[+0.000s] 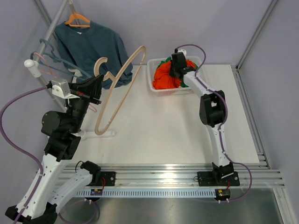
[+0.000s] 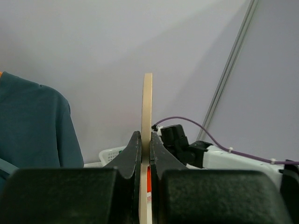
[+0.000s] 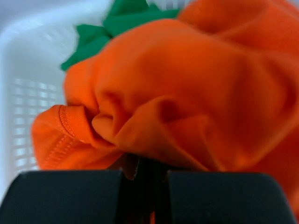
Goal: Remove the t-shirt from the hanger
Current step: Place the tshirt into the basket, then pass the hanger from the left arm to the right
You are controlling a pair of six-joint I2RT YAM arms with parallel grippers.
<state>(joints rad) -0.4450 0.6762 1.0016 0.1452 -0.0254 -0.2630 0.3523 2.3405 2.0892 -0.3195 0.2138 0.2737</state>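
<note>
My left gripper [image 1: 99,83] is shut on a bare wooden hanger [image 1: 122,86] and holds it tilted in the air over the table's left half. In the left wrist view the hanger [image 2: 147,102] stands edge-on between my closed fingers [image 2: 133,149]. An orange t-shirt [image 1: 163,77] lies bunched in a white basket [image 1: 150,74] at the back. My right gripper [image 1: 176,70] is down in the basket, shut on a fold of the orange t-shirt [image 3: 187,93]. Its fingertips are buried in the cloth.
A teal shirt [image 1: 93,46] hangs on an orange hanger [image 1: 77,19] on the rack at the back left, with more empty hangers [image 1: 51,58] beside it. Green cloth [image 3: 126,18] lies under the orange t-shirt in the basket [image 3: 18,93].
</note>
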